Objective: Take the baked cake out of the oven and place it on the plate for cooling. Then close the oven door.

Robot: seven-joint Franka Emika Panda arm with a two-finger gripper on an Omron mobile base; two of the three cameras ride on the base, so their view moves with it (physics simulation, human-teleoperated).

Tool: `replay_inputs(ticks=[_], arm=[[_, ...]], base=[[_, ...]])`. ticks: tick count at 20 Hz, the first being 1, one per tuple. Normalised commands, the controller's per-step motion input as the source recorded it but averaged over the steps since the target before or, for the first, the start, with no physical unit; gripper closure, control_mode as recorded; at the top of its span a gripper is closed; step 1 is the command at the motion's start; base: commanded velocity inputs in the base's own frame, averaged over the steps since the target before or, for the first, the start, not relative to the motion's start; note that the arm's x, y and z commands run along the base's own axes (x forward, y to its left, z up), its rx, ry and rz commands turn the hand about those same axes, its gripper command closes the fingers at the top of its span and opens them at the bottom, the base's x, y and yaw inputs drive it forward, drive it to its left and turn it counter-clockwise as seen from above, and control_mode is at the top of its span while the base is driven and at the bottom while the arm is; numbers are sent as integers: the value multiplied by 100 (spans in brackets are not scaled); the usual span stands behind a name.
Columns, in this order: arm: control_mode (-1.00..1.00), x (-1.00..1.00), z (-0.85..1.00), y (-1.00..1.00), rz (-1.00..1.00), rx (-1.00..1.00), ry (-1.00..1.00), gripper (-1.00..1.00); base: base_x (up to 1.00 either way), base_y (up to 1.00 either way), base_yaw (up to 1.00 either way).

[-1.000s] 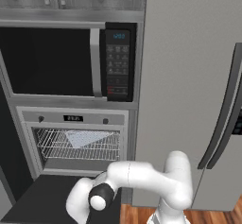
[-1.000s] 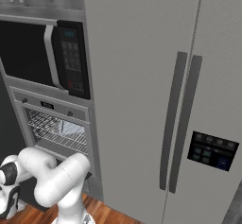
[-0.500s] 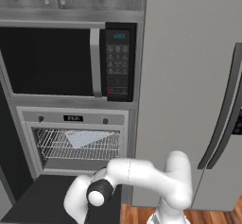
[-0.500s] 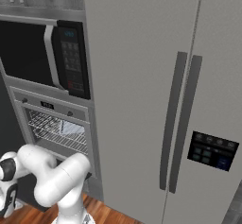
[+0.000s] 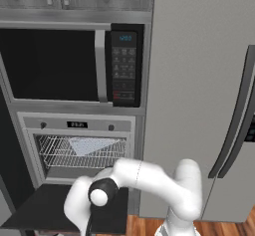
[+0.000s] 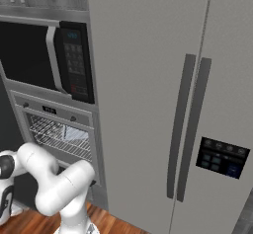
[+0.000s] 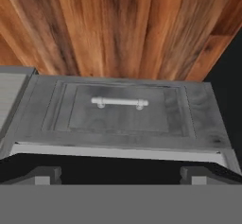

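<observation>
Plainly the gripper (image 7: 121, 176) is released: in the hand view its two dark tips stand far apart at the bottom, with nothing between them. It points down, looking at the drawer front (image 7: 118, 124), with its small bar handle (image 7: 119, 102), and at the wood floor (image 7: 118, 24) beyond. In the left base view the arm (image 5: 149, 177) bends low in front of the oven (image 5: 79, 125), its wrist hanging in front of the right part of the oven door (image 5: 40, 210). That door is partly raised, a dark panel reaching out toward the base, its long axis running side to side across the oven's mouth. So the cavity is above where the tips aim and further back. The wire rack (image 5: 55, 155) sits inside at about the height of the arm's elbow, well above the hand. On the rack lies a pale flat shape (image 5: 92, 144); I cannot tell whether it is the cake. By my judgement the hand is already under the door, lifting it shut. As it points now, the hand faces the drawer, which is not part of the task.
</observation>
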Motion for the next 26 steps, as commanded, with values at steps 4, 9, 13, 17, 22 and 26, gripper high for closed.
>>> replay_inputs(ticks=[4, 9, 13, 17, 22, 26], arm=[[-100, 8, 58, -12, 0, -8, 0, -100], [-100, 18, 60, -17, 0, -5, 0, -100], [-100, 26, 59, -21, 0, -1, 1, -100], [-100, 34, 59, -26, 0, 0, 7, -100], [-100, 50, 52, -25, 0, 0, 22, -100], [-100, 56, 42, -11, 0, 0, 25, -100]], base=[[0, 0, 0], [0, 0, 0], [0, 0, 0], [0, 0, 0], [0, 0, 0], [0, 0, 0]])
